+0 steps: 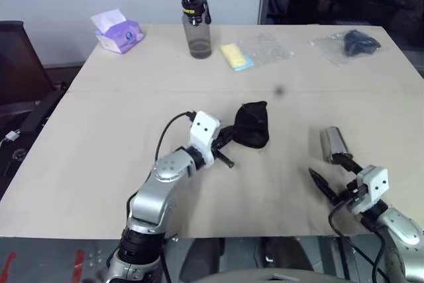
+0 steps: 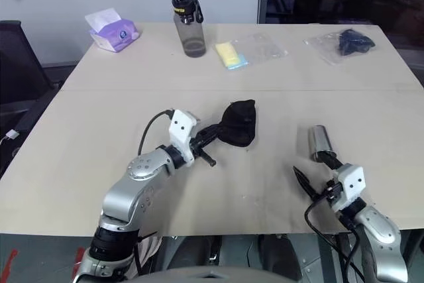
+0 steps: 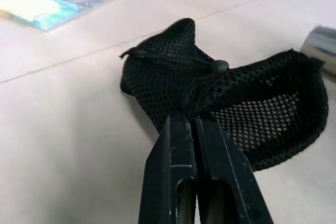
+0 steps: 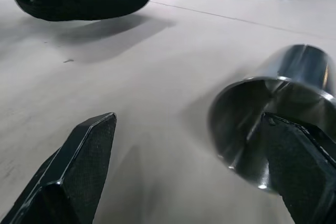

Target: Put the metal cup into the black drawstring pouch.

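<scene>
- Two grippers over the bench, one thing each to deal with.
- Left gripper (image 1: 226,142), near the middle of the bench: fingers pinched tight on the rim of the black drawstring pouch (image 1: 252,124). In the left wrist view the pouch mouth gapes to one side and the cord toggle (image 3: 219,66) sits on top. In the right wrist view the pouch hangs a little off the bench with a shadow beneath.
- Metal cup (image 1: 332,142): lying on its side toward the bench's right front, well apart from the pouch, open end toward the right gripper.
- Right gripper (image 1: 330,173): jaws spread wide, holding nothing. One finger (image 4: 302,169) sits right at the cup's open rim, the other (image 4: 79,166) stands clear over bare bench.
- Step in hand, my read: get a grip on the cup while the left keeps the pouch mouth open.
- To do it well: centre the cup wall between the jaws before closing. It is shiny and round, so likely to roll or slip. Keep the pouch mouth turned toward the cup.
- Surface: pale wooden bench (image 1: 99,164), a seam line running across.
- Far edge: tissue pack (image 1: 118,31) at the left corner, water bottle (image 1: 196,23), yellow item in clear wrap (image 1: 238,55), dark item in a plastic bag (image 1: 351,44) at the right corner.
- Room: white wall behind on the left, dark space on the right.
</scene>
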Robot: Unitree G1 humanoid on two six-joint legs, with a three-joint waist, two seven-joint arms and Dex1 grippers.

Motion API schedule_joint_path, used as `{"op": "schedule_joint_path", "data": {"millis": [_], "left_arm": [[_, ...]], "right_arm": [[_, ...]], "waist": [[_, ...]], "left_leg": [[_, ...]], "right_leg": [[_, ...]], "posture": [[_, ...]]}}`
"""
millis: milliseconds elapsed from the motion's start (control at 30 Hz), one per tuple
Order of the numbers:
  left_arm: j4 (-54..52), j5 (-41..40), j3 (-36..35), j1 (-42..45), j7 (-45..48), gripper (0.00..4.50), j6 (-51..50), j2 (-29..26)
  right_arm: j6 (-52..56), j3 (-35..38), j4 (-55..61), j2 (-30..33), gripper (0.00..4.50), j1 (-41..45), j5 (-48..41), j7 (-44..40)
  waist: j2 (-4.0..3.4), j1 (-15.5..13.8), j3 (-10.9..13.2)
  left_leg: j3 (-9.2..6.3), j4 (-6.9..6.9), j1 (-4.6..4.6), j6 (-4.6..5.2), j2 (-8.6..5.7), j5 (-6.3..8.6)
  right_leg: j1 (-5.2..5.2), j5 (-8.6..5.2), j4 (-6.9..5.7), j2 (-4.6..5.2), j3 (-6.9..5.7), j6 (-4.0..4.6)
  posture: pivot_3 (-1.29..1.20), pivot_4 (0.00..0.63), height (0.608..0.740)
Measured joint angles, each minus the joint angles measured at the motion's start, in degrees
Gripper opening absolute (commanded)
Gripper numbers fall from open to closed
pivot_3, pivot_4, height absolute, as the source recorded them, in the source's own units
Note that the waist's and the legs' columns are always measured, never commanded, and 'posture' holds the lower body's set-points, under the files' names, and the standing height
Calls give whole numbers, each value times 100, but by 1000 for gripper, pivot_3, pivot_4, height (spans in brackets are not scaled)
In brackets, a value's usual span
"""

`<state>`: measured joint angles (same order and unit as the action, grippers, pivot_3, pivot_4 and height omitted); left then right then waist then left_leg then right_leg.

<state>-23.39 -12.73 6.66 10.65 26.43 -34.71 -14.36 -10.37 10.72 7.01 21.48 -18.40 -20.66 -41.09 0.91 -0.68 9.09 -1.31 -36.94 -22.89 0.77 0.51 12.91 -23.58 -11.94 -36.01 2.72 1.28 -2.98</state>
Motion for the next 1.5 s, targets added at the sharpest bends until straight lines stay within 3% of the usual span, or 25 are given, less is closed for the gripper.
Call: {"op": "schedule_joint_path", "data": {"millis": [367, 700, 867, 967, 1067, 1100, 1133, 1167, 1233, 1333, 1500], "left_arm": [[-38, -327, -212, 256, -71, 24, -262, 1], [-37, -325, -164, 250, -70, 24, -252, -53], [-35, -316, -152, 247, -142, 24, -227, -31], [-35, -316, -157, 248, -186, 0, -228, -34], [-35, -326, -163, 261, -213, 0, -252, -27], [-35, -327, -163, 264, -223, 0, -259, -24], [-35, -331, -166, 319, -286, 0, -364, 9], [-35, -331, -166, 333, -296, 0, -390, 8], [4, -334, -171, 542, -354, 0, -681, -34], [27, -422, -235, 907, -393, 0, -1001, -83], [320, -488, -311, 1239, -406, 0, -1143, -101]], "right_arm": [[-96, 356, 257, -35, 4500, -419, -430, 9], [-64, 555, -313, 136, 4500, 293, -273, 156], [122, 310, -550, -203, 4500, 676, -155, 437], [149, 334, -646, -275, 3594, 799, -138, 670], [82, 366, -644, -269, 2192, 757, -103, 686], [73, 366, -641, -268, 2001, 743, -92, 686], [3, 366, -624, -249, 1275, 629, 17, 684], [10, 365, -604, -247, 1093, 621, 25, 690], [253, 353, -183, -250, 215, 618, 13, 889], [461, 272, 585, -157, 66, 817, 17, 1022], [454, -148, 735, 69, 66, 831, 508, 906]], "waist": [[0, 3, 0], [0, 4, 0], [-1, 3, 0], [-1, -3, 0], [-1, -4, 0], [-1, -4, 0], [-1, -1, 0], [-1, 1, 0], [-3, 18, 2], [-2, 54, 1], [0, 57, 1]], "left_leg": [[1, -2, 1, 0, 0, 0], [1, -4, 1, 0, 0, 0], [1, -4, 1, 0, 0, 0], [1, -4, 0, 0, -2, 0], [0, -4, 0, 0, -2, 0], [0, -4, 0, 0, -2, 0], [0, -4, 0, 0, -2, 0], [2, -4, 1, 0, -2, 0], [2, -8, 1, 1, -2, 0], [-2, -15, 5, 0, -2, 0], [-6, -13, 0, 0, -6, 0]], "right_leg": [[1, 0, 0, -1, 1, 0], [1, 0, -1, -4, 3, 1], [2, 1, -2, -3, 4, 1], [2, 2, -2, -2, 4, 3], [3, 2, -2, -3, 4, 4], [2, 2, -1, -3, 4, 4], [2, 1, -1, -3, 4, 3], [2, 1, -2, -3, 6, 2], [0, 1, -11, -3, 8, 0], [2, 0, -21, -5, 5, 0], [1, 0, -20, -5, 3, 1]], "posture": [[0, 150, 740], [0, 150, 740], [0, 150, 740], [0, 150, 740], [0, 150, 740], [0, 150, 740], [0, 150, 740], [0, 150, 740], [0, 150, 740], [0, 150, 740], [0, 150, 740]]}}
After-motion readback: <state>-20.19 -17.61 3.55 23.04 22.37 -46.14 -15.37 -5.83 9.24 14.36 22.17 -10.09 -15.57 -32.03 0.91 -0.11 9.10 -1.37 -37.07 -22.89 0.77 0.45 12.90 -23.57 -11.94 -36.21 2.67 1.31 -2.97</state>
